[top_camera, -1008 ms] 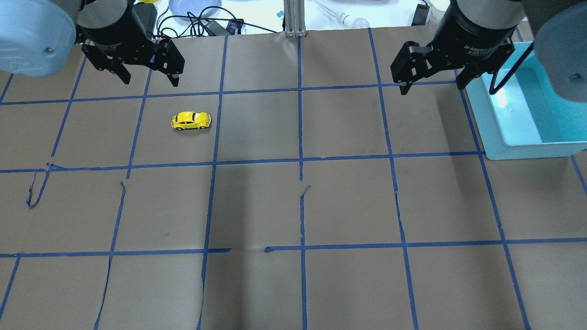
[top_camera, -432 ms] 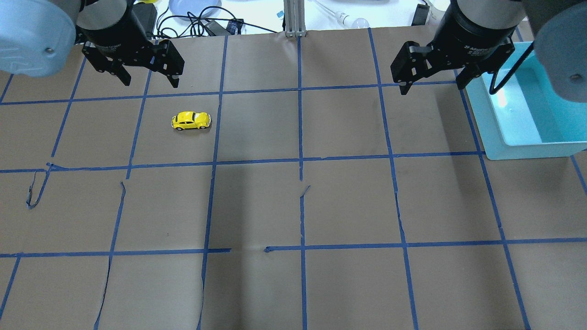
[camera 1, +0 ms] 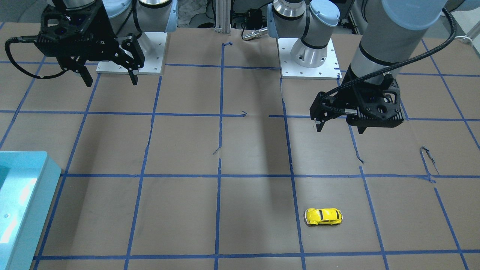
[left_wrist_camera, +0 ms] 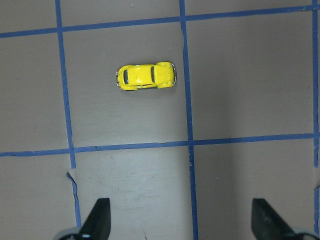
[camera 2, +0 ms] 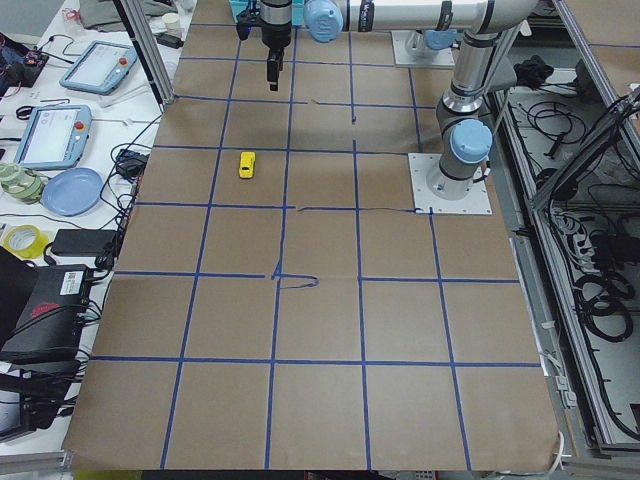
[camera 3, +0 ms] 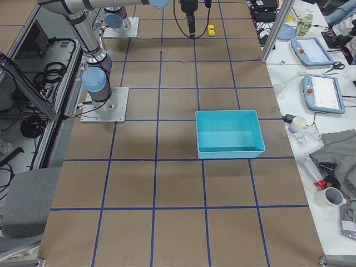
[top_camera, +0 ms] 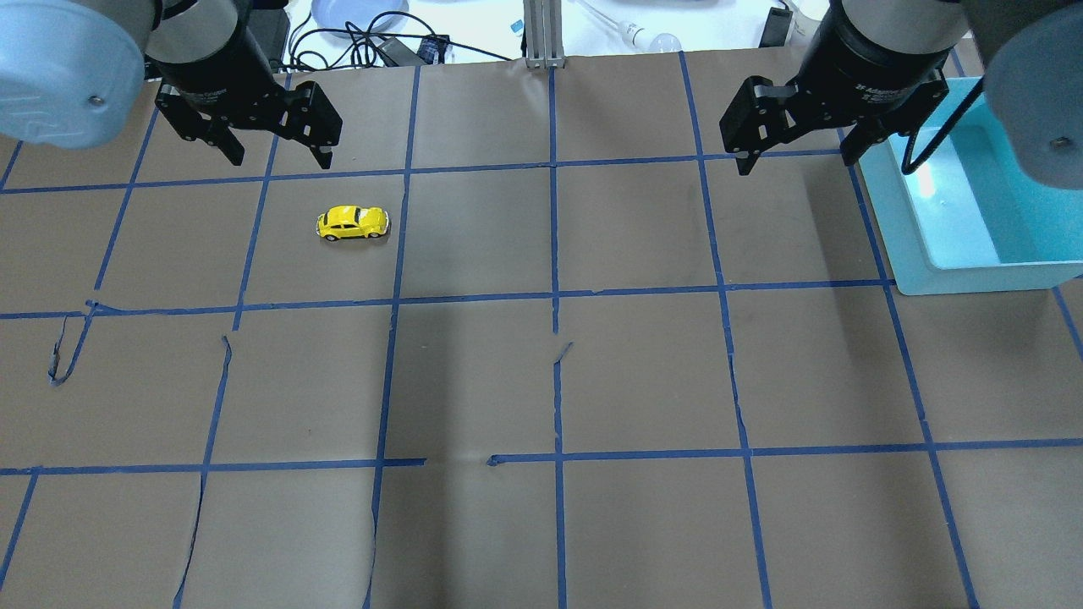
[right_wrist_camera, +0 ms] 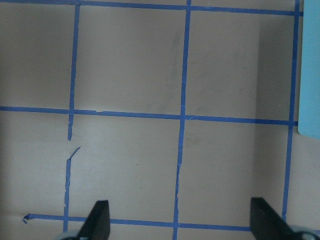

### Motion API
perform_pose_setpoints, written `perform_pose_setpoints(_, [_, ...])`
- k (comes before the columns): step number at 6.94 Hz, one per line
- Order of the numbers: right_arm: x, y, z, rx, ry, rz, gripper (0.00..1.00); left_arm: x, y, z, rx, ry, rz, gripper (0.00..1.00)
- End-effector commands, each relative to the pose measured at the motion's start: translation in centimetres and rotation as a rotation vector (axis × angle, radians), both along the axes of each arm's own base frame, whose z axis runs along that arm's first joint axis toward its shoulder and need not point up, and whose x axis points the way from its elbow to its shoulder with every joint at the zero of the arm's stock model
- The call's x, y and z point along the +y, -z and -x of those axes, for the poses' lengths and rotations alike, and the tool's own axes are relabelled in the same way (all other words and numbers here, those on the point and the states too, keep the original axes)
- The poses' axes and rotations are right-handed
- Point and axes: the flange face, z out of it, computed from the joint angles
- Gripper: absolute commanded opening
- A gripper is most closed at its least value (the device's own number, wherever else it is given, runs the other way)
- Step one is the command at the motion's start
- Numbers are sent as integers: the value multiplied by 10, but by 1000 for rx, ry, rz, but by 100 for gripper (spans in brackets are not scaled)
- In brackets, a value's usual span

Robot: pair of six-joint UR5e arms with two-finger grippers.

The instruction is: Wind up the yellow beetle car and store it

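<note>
The yellow beetle car [top_camera: 353,223] stands on its wheels on the brown paper, in the left half of the table. It also shows in the front-facing view [camera 1: 323,216] and the left wrist view [left_wrist_camera: 146,76]. My left gripper [top_camera: 279,158] hangs open and empty above the table, apart from the car, which lies a little ahead of it and to its right; its fingertips [left_wrist_camera: 100,217] frame the bottom of the wrist view. My right gripper [top_camera: 797,161] is open and empty, high over the table next to the teal bin [top_camera: 897,220].
The teal bin looks empty and sits at the table's right edge [camera 3: 231,151]. Blue tape lines [top_camera: 554,296] grid the paper, with a few torn ends [top_camera: 59,355]. A blue plate [top_camera: 355,13], cables and a light bulb [top_camera: 664,40] lie beyond the far edge.
My left gripper has hardly moved. The car and the right gripper have not moved.
</note>
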Motion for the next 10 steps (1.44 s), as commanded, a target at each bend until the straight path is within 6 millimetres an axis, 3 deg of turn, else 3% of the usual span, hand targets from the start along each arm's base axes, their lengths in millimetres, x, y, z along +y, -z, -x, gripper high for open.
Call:
perform_pose_setpoints(1, [0,-1,1,0,1,4,100,0,1,0,1,-4,-2,100])
perform_pose_setpoints(7, [0,0,0,2,0,3,100,-3,5,-2,3,-15,-6,100])
perform_pose_setpoints(8, [0,0,0,2,0,1,100,-10,9,-7,1,-109,7,100])
perform_pose_setpoints(10, [1,-1,1,4,-2,3,100,-35,29,-22,30,-456,77,100])
